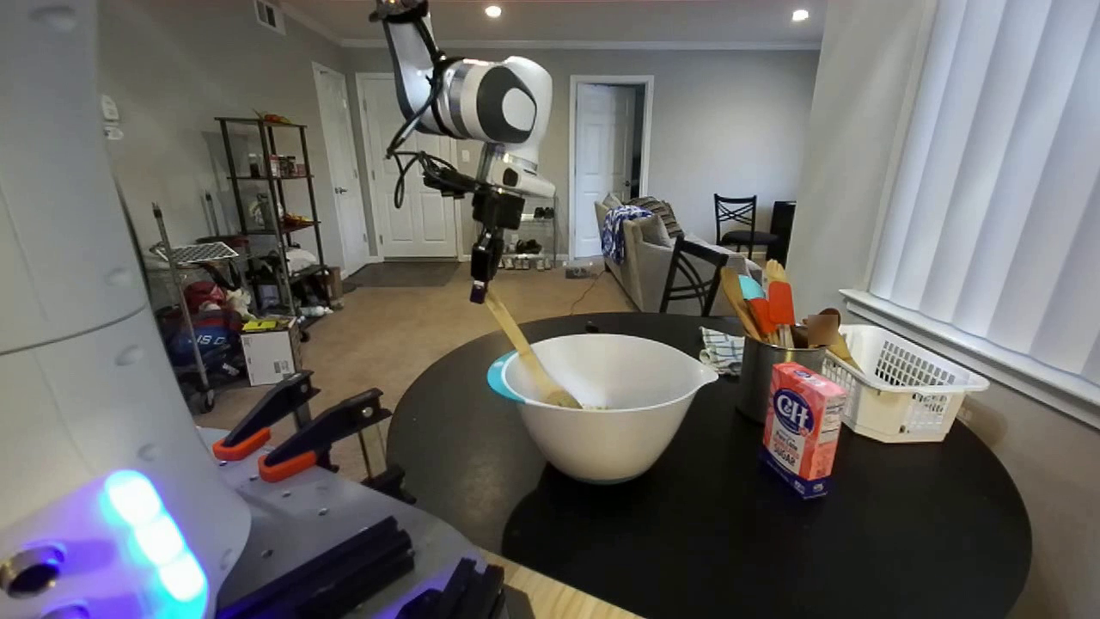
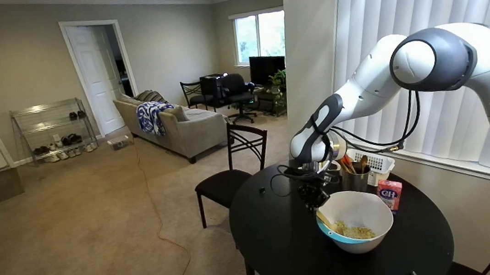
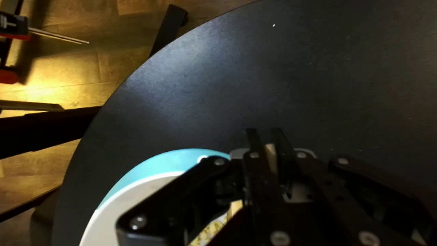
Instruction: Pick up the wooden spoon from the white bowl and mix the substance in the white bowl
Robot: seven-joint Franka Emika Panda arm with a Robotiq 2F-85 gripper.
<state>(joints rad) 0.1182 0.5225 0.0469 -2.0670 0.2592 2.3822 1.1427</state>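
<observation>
Grey-beige upholstered sofa [image 2: 206,137]: background of both exterior views; a blue-and-white patterned throw [image 2: 150,116] lies over its back.
Round black table [image 2: 279,235]: smooth dark top; a black chair [image 2: 223,188] with crossed back bars stands at its edge.
White-and-grey jointed robot arm [image 2: 369,91]: reaches over the table, looped with black cables; its wrist partly screens the objects behind it in an exterior view.
Blue fabric bundle [image 1: 219,344]: low in the background; white lettering, only partly legible.
Large deep white bowl [image 1: 610,443]: upright on the table; white interior, light-blue grip at the rim, pouring lip opposite.
White slatted plastic basket [image 1: 894,421]: on the table, near white vertical blinds [image 1: 988,172].
Dark metallic cylindrical canister [image 1: 754,387]: upright, just beside the basket; holds wooden utensils [image 1: 737,301] and red-headed spatulas [image 1: 780,303].
Pink, white and blue cardboard box [image 1: 801,430]: upright, near the bowl but apart from it; brand "C&H" on a blue oval, "SUGAR" beneath; finer print too small to read surely.
White checked cloth [image 1: 722,352]: beside the canister, partly hidden.
Black two-fingered gripper [image 3: 264,134]: fingers close together, gripping the handle of the long, slim, light-tan wooden spoon [image 1: 521,342]; its body covers much of the bowl in the wrist view.
Wooden spoon: tilted, sloping down into the bowl on the grip side; contact with the rim cannot be told.
Pale-yellow crumbly substance [image 2: 352,231]: in the bottom of the bowl, reached by the spoon's lower end.
</observation>
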